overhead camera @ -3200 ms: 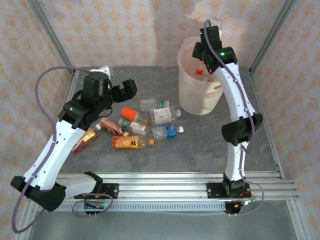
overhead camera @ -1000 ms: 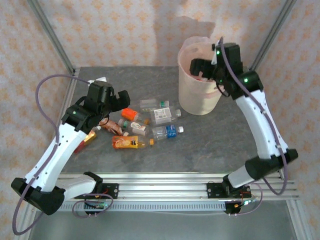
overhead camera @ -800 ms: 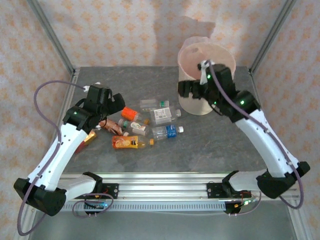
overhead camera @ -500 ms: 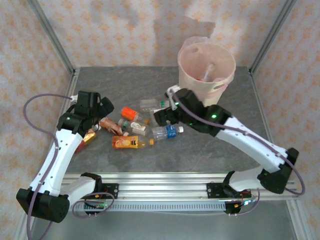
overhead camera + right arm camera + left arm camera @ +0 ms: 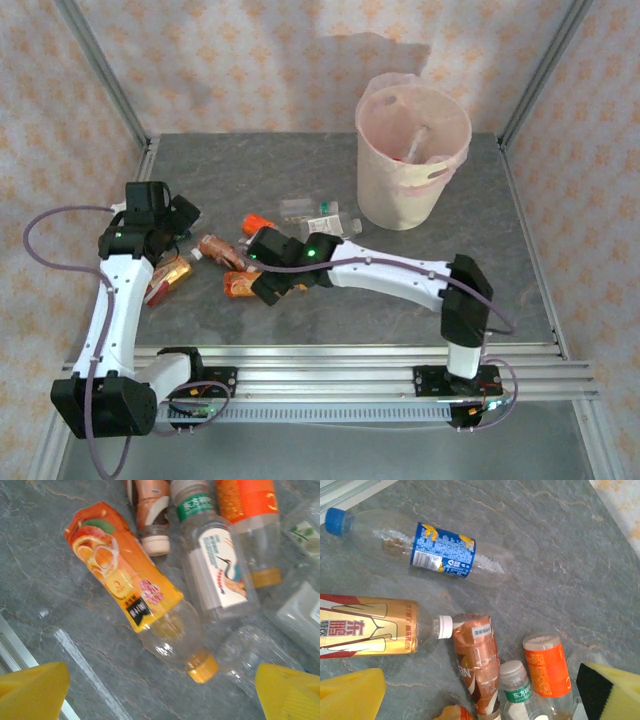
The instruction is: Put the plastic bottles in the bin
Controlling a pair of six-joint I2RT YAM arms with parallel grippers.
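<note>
The plastic bottles lie in a loose pile left of centre. My right gripper (image 5: 160, 692) is open and low over the table, beside the capped end of an orange juice bottle (image 5: 125, 587) (image 5: 238, 285). A white-labelled bottle (image 5: 220, 570) and an orange-labelled bottle (image 5: 247, 500) lie just beyond it. At the pile's left edge my left gripper (image 5: 178, 215) (image 5: 480, 696) hangs open above a copper-labelled bottle (image 5: 475, 662). Near that one lie a gold-labelled bottle (image 5: 370, 632) and a blue-labelled bottle (image 5: 440, 555). The bin (image 5: 412, 150), cream with a pink liner, stands at the back right.
My right arm (image 5: 390, 272) stretches low across the table from its base to the pile and hides some bottles. Two clear bottles (image 5: 318, 215) lie behind it. Metal frame posts (image 5: 100, 75) stand at the back corners, and a rail (image 5: 330, 360) runs along the near edge.
My right arm swung from the bin's mouth down and left across the table to the bottle pile. My left gripper drew back to the left, off the pile's middle.
</note>
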